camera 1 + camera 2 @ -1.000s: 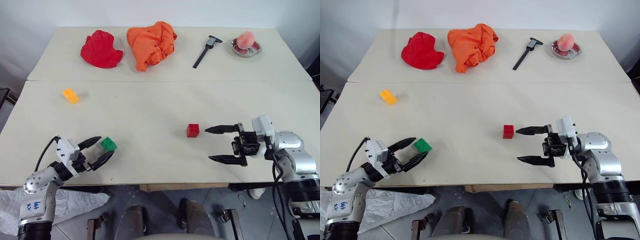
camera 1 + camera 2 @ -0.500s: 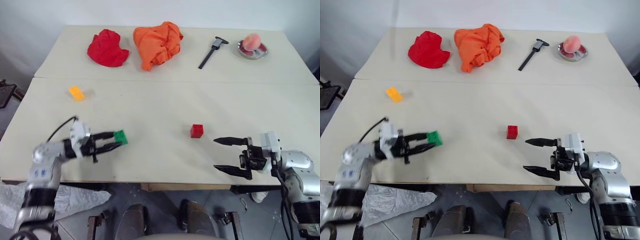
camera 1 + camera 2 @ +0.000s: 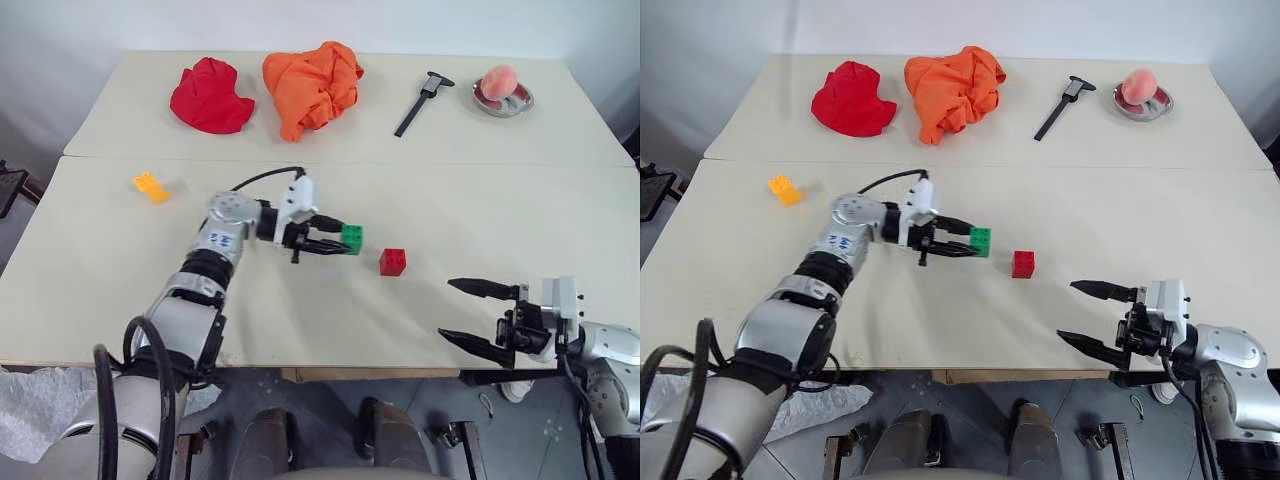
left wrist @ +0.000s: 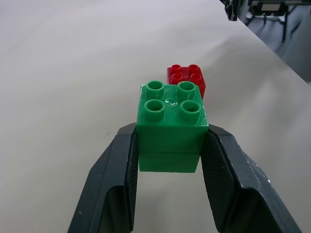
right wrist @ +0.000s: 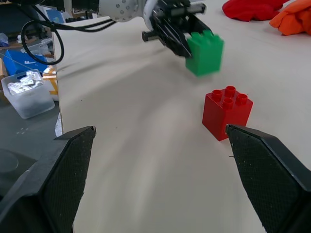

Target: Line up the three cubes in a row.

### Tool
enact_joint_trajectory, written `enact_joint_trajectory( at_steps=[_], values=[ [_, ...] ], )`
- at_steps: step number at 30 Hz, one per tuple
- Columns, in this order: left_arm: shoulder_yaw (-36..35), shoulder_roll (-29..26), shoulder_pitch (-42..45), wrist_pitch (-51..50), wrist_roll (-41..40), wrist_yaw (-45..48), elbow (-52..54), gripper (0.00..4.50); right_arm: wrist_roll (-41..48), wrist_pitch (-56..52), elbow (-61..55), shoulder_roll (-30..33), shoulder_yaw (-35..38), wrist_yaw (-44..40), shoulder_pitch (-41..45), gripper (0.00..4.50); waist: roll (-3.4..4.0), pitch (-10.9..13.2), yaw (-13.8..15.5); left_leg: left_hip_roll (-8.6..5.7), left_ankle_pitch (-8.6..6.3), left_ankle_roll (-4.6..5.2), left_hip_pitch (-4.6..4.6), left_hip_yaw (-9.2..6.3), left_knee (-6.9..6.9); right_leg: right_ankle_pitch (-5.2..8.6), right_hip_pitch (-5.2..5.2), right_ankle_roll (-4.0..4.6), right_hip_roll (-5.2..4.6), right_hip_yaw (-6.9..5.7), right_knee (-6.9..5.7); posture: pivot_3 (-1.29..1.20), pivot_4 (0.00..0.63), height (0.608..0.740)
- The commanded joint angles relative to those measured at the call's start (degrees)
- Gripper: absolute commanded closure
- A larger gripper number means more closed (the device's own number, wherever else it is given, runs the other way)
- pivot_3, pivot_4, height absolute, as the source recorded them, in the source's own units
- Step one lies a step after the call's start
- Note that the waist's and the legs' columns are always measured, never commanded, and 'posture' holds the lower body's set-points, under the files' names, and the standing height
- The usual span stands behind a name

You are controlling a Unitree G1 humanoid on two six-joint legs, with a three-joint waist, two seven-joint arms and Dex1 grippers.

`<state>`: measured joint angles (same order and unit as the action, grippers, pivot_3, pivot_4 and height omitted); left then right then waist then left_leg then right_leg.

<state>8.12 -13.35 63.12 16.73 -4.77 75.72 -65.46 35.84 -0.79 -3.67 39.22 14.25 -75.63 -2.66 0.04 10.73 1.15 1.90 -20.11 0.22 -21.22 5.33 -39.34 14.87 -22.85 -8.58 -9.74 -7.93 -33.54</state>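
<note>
Green brick [image 3: 352, 238] sits pinched between the left gripper's [image 3: 338, 239] fingers [image 4: 121, 170], held above the bench [image 3: 420, 200] at mid-frame, studs up, just left of the red brick [image 3: 393, 262], which stands on the bench surface. The yellow-orange brick [image 3: 150, 186] lies well apart at the left of the frame. At lower right, the right gripper [image 3: 472, 316] hovers with fingers spread wide, holding nothing.

Red cloth [image 3: 208, 96], orange cloth [image 3: 310, 84], caliper [image 3: 421, 101], peach [image 3: 498, 79] on dish [image 3: 516, 103]
</note>
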Motion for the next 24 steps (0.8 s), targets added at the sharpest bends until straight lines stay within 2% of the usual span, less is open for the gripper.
enact_joint_trajectory(
  at_steps=[1, 7, 16, 24],
  values=[
    [0.17, 0.03, 1.74, 1.47, 2.29, -0.66, -2.14, 3.03, 0.59, 1.11, -2.77, -0.78, 1.5, 1.14, -0.86, 0.0, 0.0, 0.0, -0.12, 0.0, 0.0, 0.0, 0.0, 0.0, 0.0, 0.0, -0.01, 0.0, 0.0, 0.0, 0.0, 0.0, 0.15, 0.74],
    [-1.09, -0.4, 0.56, 1.27, 1.83, 2.32, -1.28, 3.03, 0.4, 1.75, -4.48, -2.0, 1.42, 3.04, -2.68, 0.0, -0.01, 0.0, 0.31, 0.0, 0.0, 0.01, -0.02, -0.02, -0.03, 0.0, -0.01, 0.0, 0.0, 0.0, -0.01, 0.0, 0.15, 0.74],
    [-3.3, -3.31, -7.54, 3.1, -0.58, 7.88, 3.57, 3.03, 0.11, 2.12, -4.08, -2.04, 1.44, 3.92, -2.54, 0.0, 0.0, 0.0, 0.15, 0.01, -0.02, 0.03, -0.01, -0.03, -0.08, 0.0, -0.01, 0.0, 0.0, 0.02, -0.05, 0.0, 0.15, 0.74],
    [-3.94, -2.59, -6.65, 2.44, 0.18, 3.71, 2.43, 3.03, 0.05, 1.72, -1.53, -1.45, 0.97, 2.62, 0.34, 0.0, 0.0, 0.0, 0.25, 0.02, -0.04, 0.07, -0.05, -0.04, -0.29, -0.01, 0.0, -0.01, 0.0, 0.05, -0.16, 0.0, 0.15, 0.74]
  ],
)
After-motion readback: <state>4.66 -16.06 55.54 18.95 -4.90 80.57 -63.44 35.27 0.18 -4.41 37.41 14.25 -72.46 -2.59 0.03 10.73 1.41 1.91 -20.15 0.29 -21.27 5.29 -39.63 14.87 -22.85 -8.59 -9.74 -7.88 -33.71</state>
